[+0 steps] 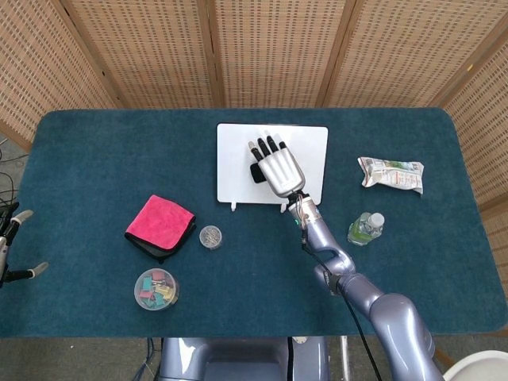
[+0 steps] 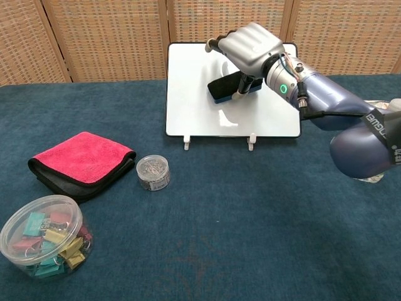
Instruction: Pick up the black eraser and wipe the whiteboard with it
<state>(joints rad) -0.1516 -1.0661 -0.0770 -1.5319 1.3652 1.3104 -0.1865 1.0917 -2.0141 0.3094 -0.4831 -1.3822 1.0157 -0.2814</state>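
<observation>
The whiteboard (image 1: 234,159) (image 2: 191,94) stands propped on small feet at the back middle of the table. The black eraser (image 1: 255,173) (image 2: 224,88) lies against its face. My right hand (image 1: 278,168) (image 2: 250,47) hovers over the eraser with its fingers stretched out straight toward the board's top, no longer wrapped around it. Only the thumb side stays close to the eraser's right end; I cannot tell whether it touches. My left hand (image 1: 14,242) shows at the far left edge of the head view, off the table, fingers apart and empty.
A folded pink cloth (image 1: 160,226) (image 2: 81,160), a small round tin of pins (image 1: 210,236) (image 2: 153,172) and a clear tub of binder clips (image 1: 155,288) (image 2: 44,235) sit front left. A green bottle (image 1: 365,228) and a wrapped packet (image 1: 390,174) lie to the right.
</observation>
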